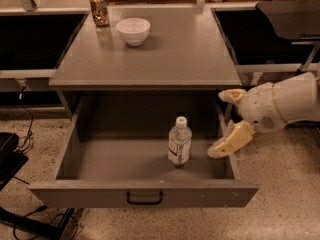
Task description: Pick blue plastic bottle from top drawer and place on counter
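The blue plastic bottle [179,142], clear with a white cap and pale label, stands upright on the floor of the open top drawer [142,191], right of its middle. My gripper [226,121] comes in from the right, over the drawer's right wall, about a hand's width right of the bottle. Its two cream fingers are spread apart and hold nothing. The grey counter [190,54] lies above and behind the drawer.
A brown patterned can [99,9] and a white bowl [133,31] stand on the counter's back left. Dark side shelves [35,39] flank the cabinet. Cables and a dark base [12,159] lie on the floor at the left.
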